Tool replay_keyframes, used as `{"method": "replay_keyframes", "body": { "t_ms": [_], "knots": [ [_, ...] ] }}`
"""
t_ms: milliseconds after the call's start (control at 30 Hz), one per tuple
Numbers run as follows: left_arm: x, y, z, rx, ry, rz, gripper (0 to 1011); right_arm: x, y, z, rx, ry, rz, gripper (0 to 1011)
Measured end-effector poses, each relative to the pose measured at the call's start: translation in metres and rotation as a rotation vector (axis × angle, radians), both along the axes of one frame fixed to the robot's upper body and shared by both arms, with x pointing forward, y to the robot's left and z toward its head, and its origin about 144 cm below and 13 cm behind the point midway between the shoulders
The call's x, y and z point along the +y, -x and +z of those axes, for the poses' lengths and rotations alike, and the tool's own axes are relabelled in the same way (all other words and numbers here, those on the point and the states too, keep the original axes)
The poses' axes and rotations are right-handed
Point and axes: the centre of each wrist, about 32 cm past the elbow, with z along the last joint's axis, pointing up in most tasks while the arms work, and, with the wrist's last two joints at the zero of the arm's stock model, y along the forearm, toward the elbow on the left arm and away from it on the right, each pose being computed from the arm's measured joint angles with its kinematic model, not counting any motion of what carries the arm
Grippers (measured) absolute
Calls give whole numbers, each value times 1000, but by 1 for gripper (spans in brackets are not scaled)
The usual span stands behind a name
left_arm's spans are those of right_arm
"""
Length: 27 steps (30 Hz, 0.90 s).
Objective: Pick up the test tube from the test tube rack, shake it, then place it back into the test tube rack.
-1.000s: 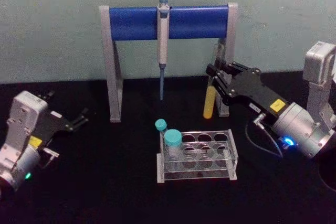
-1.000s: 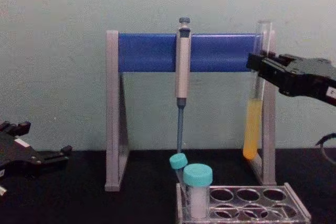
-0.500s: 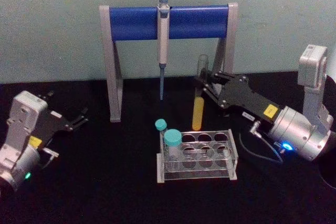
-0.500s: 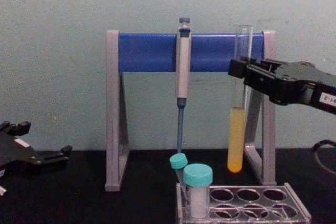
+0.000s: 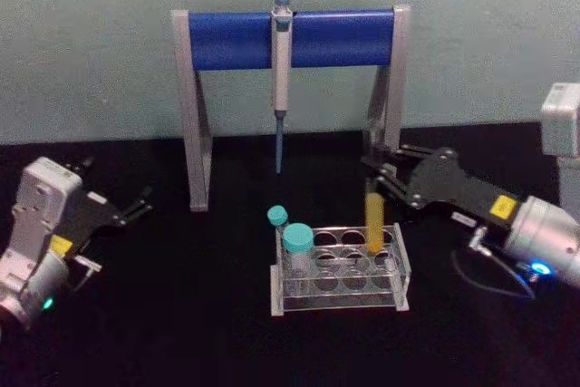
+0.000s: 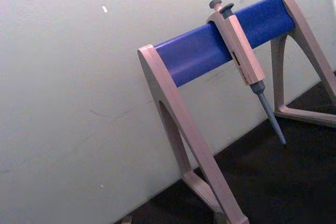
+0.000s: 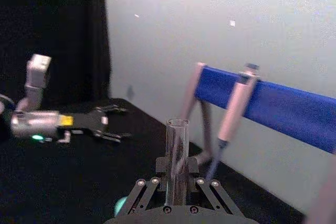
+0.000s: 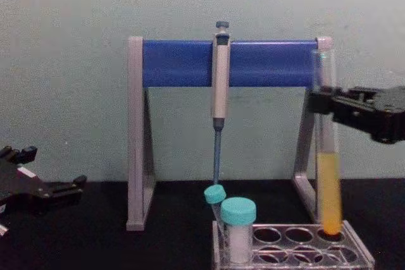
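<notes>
Pale green wall behind a matte black table (image 5: 181,333). A tall pipette stand (image 5: 236,40), with grey legs and a round blue crossbar, carries a slim hanging pipette (image 5: 282,61). The left gripper (image 5: 138,206) rests at the table's left, fingers spread and empty. The right gripper (image 5: 379,178) clamps the upper glass of the test tube (image 8: 329,181). This long clear tube stands upright, yellow-orange liquid low inside, with its end above the back right of the test tube rack (image 5: 337,296), a low clear plastic block.
</notes>
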Motion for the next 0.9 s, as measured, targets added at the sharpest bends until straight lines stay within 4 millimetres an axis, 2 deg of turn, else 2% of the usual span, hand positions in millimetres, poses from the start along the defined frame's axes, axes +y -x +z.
{"method": "replay_keyframes", "body": {
  "t_ms": [133,367,633,900],
  "knots": [
    [0,0,0,0,0,0,1001,-11,6,6,-16,42,-82,229],
    [0,0,0,0,0,0,1001,-11,5,9,-53,98,-186,229],
    [0,0,0,0,0,0,1001,6,-9,4,-116,91,-266,229],
    [0,0,0,0,0,0,1001,25,-24,-4,-123,11,-226,229]
  ]
}}
